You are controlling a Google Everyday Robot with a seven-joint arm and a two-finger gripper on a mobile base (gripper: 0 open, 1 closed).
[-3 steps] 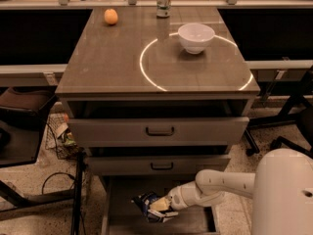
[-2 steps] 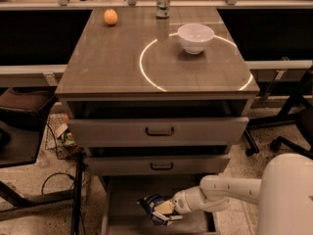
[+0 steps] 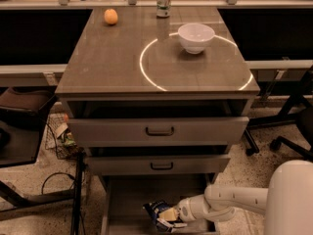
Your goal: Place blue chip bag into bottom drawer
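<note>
The blue chip bag (image 3: 156, 212) is a dark-blue crinkly bag with a pale label, low over the floor of the bottom drawer (image 3: 128, 196), which stands pulled out under the two upper drawers. My gripper (image 3: 169, 217) reaches in from the right on a white arm and is shut on the bag's right side. Whether the bag rests on the drawer floor I cannot tell.
On the cabinet top stand a white bowl (image 3: 195, 37), an orange (image 3: 111, 16) and a bottle (image 3: 163, 0). The two upper drawers (image 3: 159, 130) with dark handles jut out above the bottom one. A black chair (image 3: 24, 131) and cables are at left, chair legs at right.
The arm has moved down and slightly right, carrying the bag lower into the bottom drawer. Nothing on the cabinet top has moved.
</note>
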